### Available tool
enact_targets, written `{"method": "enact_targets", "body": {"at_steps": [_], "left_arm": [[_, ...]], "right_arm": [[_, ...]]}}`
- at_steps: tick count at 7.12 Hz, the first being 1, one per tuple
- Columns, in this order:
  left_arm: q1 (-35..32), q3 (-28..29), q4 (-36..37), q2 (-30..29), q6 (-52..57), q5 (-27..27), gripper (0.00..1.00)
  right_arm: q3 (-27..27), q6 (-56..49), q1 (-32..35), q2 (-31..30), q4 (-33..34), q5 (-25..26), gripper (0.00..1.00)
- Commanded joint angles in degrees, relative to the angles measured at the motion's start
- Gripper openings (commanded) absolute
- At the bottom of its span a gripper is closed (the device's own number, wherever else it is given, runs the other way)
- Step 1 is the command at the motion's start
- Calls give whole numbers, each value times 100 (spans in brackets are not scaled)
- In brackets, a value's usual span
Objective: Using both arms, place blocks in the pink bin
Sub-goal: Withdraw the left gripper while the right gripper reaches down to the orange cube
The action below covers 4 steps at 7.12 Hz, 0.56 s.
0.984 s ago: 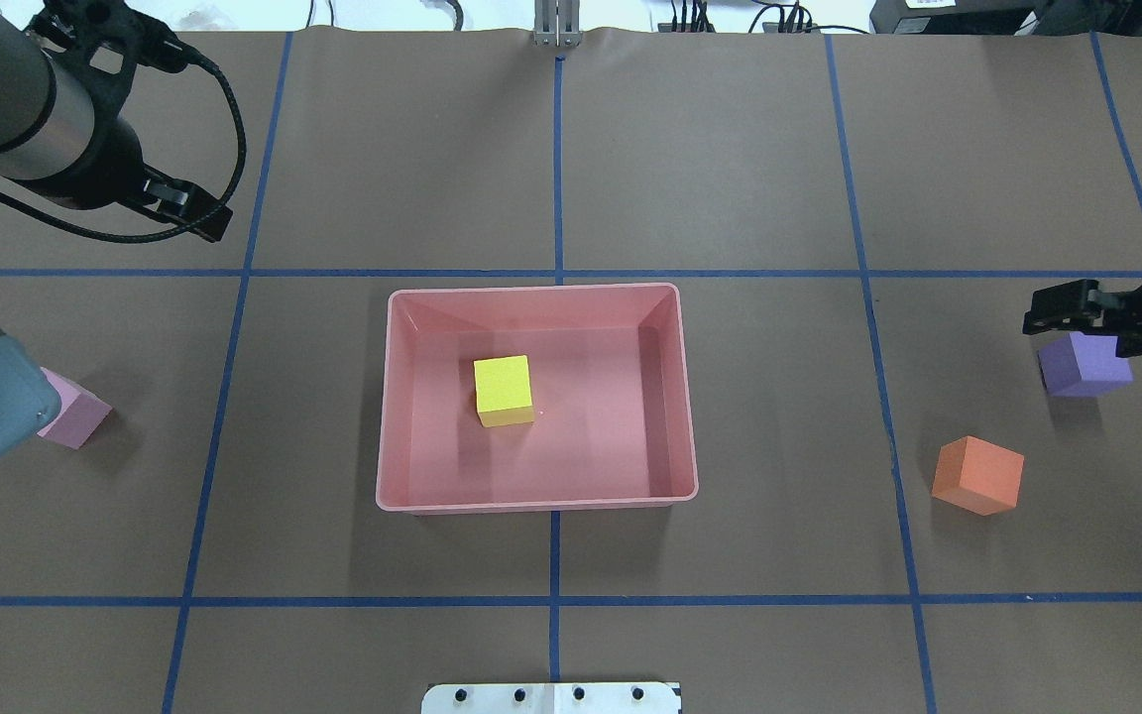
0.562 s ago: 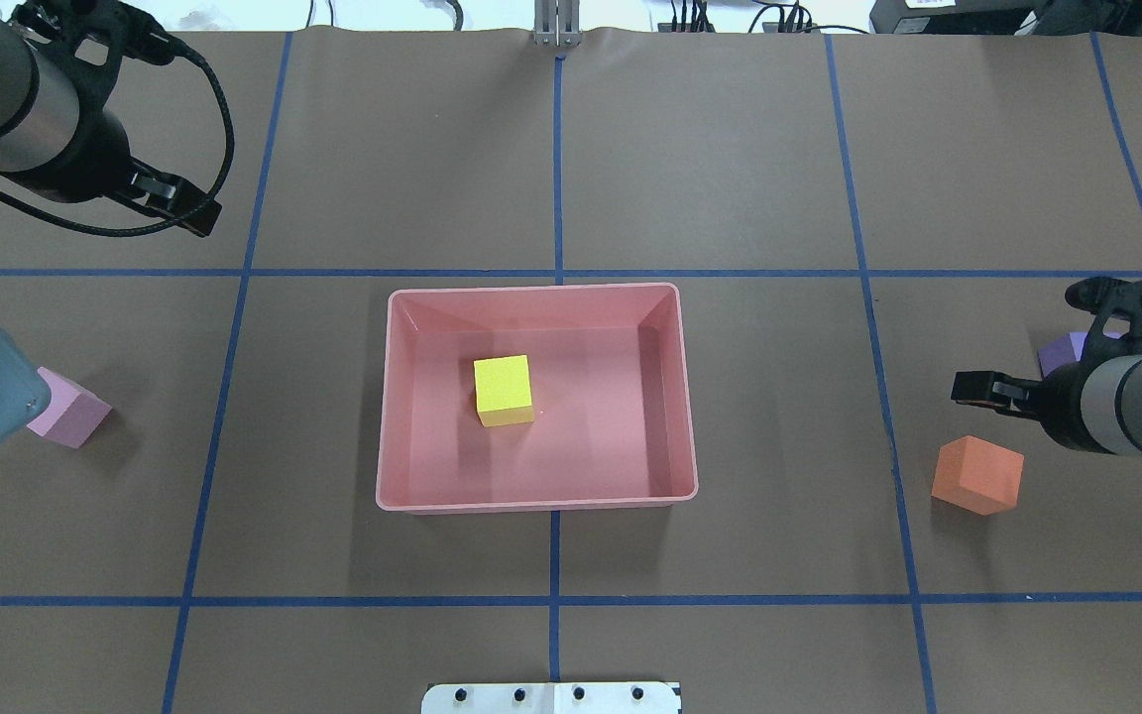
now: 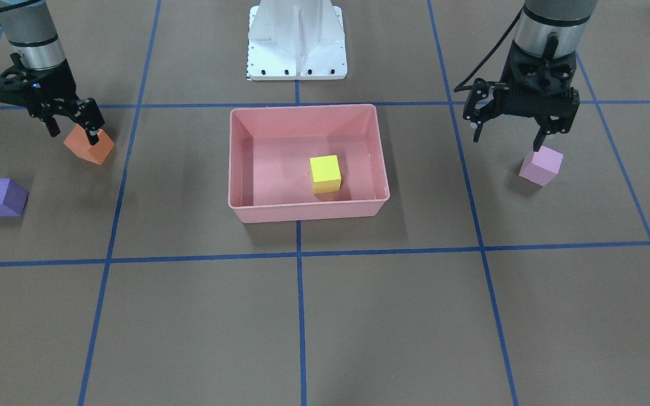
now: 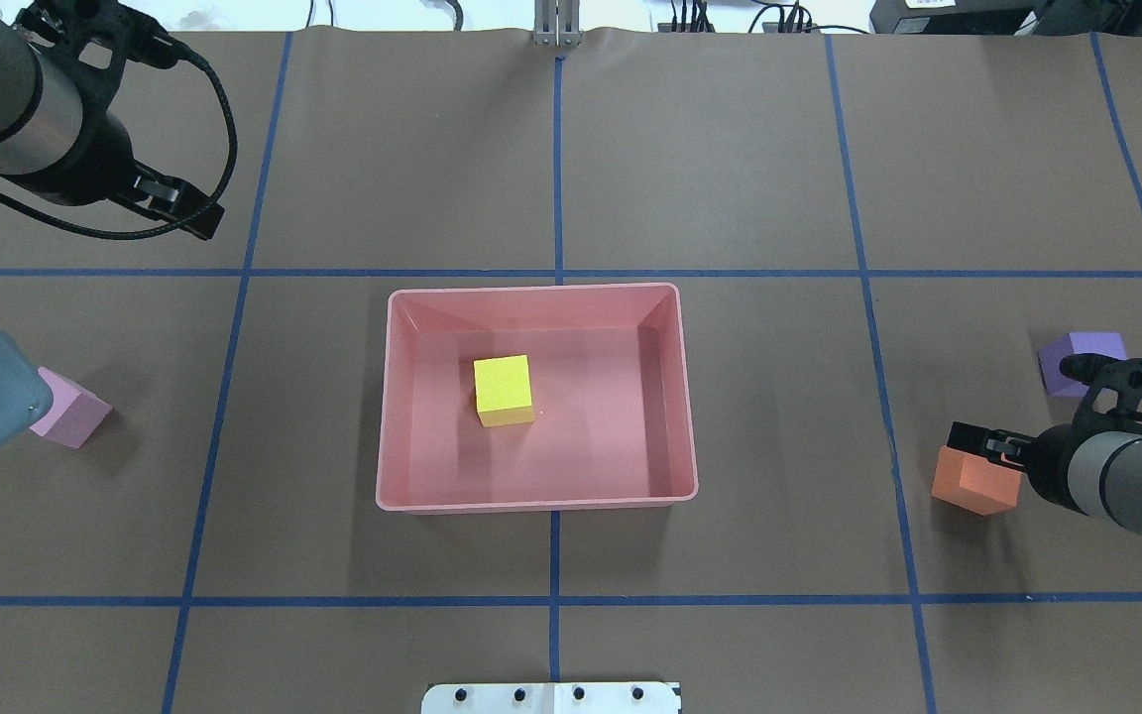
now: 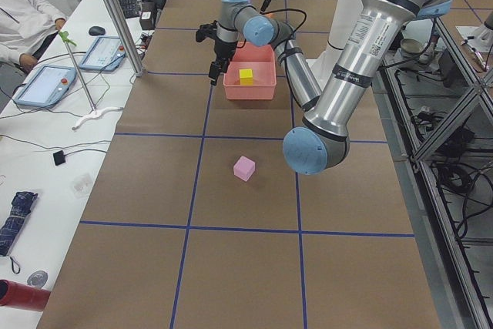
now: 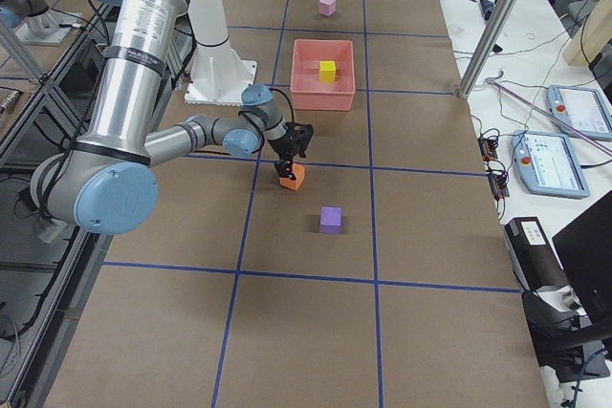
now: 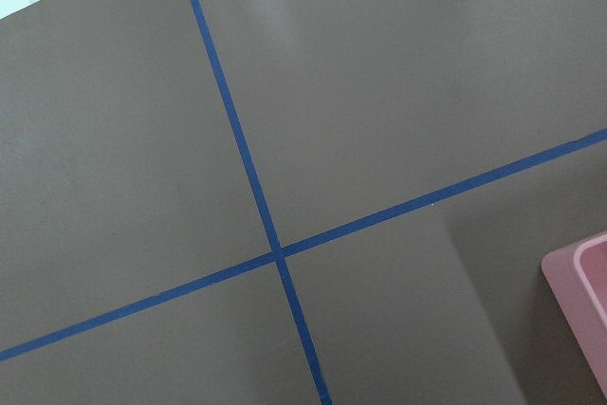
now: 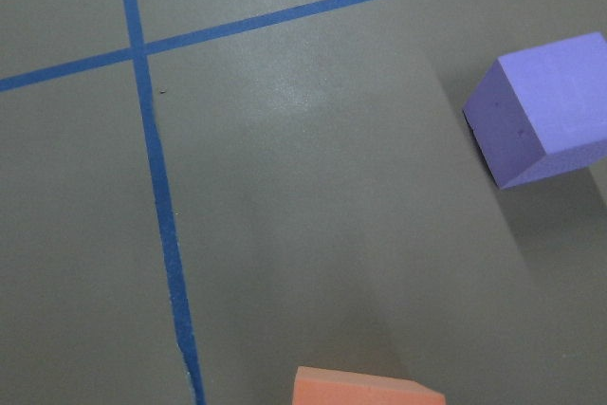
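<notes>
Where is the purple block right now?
In the overhead view the purple block sits on the table at the far right, just beyond the orange block, well outside the pink bin.

Blocks: four – yellow block (image 4: 503, 390), orange block (image 4: 972, 481), purple block (image 4: 1082, 357), pink block (image 4: 70, 408).
Bin (image 4: 531, 290): one.
Blocks in the bin: one; on the table (image 4: 730, 149): three.
Arms: two – left arm (image 3: 548, 22), right arm (image 3: 26, 34).
Grippers: two – left gripper (image 3: 506, 138), right gripper (image 3: 74, 132).
Base (image 3: 297, 39): one.
Tablets: two – near tablet (image 5: 45, 85), far tablet (image 5: 101, 53).
Person (image 5: 23, 13): one.
</notes>
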<state>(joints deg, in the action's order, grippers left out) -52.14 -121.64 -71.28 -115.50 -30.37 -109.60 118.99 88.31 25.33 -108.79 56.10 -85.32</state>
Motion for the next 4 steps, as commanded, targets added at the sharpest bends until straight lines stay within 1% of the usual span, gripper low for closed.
{"method": "enact_targets", "body": {"at_steps": [1, 4], "left_arm": [[10, 0, -9, 1, -22, 0, 100], [19, 0, -9, 1, -48, 0, 100]], "right_arm": [[-156, 45, -81, 42, -152, 77, 99], [-332, 37, -379, 33, -90, 288, 100]]}}
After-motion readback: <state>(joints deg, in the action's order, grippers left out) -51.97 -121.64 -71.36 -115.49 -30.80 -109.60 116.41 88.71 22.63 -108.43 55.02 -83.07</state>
